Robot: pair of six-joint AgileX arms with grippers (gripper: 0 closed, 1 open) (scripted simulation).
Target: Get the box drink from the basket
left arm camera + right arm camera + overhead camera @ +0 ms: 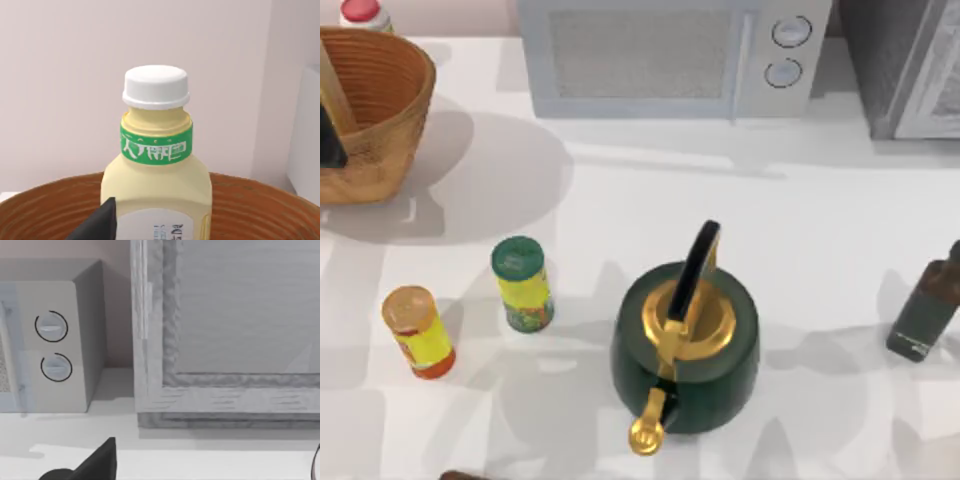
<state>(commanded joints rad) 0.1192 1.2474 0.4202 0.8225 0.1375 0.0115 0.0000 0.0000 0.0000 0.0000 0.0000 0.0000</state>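
Basket (380,90): far left of table (800,260). Box drink (157,170): pale yellow, white cap, green band, upright above basket rim. Left end effector (330,135): at basket, grip state cannot be told.

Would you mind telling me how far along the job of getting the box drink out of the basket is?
Done: the left pincer is at the basket. In hand: it sits close to the box drink, whose white cap tops the rim; grip unconfirmed. Left: lifting the drink clear. The right pincer idles facing the grey cabinet.
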